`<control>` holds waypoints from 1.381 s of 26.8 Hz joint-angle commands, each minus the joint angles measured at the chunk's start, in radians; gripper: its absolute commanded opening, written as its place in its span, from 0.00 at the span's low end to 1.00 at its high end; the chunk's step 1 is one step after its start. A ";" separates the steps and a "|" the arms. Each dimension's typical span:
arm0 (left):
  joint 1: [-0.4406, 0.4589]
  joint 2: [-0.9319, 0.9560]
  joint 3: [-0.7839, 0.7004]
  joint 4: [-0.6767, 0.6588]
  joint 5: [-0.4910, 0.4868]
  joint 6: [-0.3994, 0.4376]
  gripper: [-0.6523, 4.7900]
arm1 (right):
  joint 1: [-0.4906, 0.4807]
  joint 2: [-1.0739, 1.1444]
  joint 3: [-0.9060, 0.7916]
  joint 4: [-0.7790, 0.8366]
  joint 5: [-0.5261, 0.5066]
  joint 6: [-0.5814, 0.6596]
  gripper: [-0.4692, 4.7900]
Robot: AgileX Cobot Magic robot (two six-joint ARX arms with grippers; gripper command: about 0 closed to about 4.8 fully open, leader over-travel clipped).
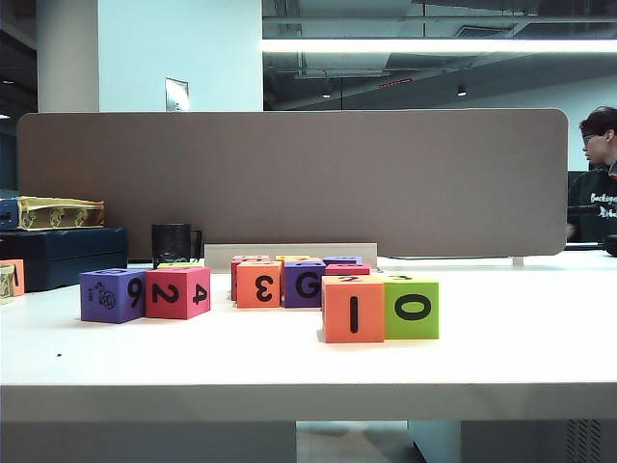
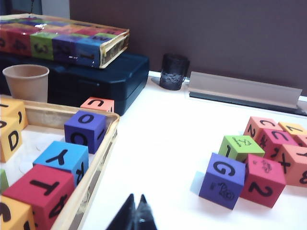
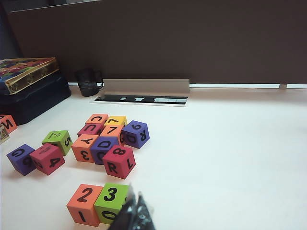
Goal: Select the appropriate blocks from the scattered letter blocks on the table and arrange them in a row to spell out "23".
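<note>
An orange block with 2 on top and a green block with 3 on top stand touching in a row near the table's front; the exterior view shows them as orange and green. My right gripper is shut and empty, its tips high above the table. My left gripper is shut and empty over bare table, between a wooden tray and a purple G block. More letter blocks cluster behind the row. Neither gripper shows in the exterior view.
A wooden tray with several blocks lies at the left. Behind it are a paper cup, a dark blue case with a box of blocks on top, and a black cup. A brown partition closes the back.
</note>
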 commanded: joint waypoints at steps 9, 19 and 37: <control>0.002 0.000 -0.052 -0.071 -0.045 0.000 0.11 | 0.000 -0.002 0.004 0.008 0.001 -0.001 0.09; 0.002 0.005 -0.052 -0.116 0.001 0.000 0.11 | 0.000 -0.002 0.004 0.008 0.001 -0.001 0.09; 0.002 0.005 -0.052 -0.116 0.001 0.000 0.11 | -0.001 -0.002 0.004 0.005 0.007 -0.039 0.09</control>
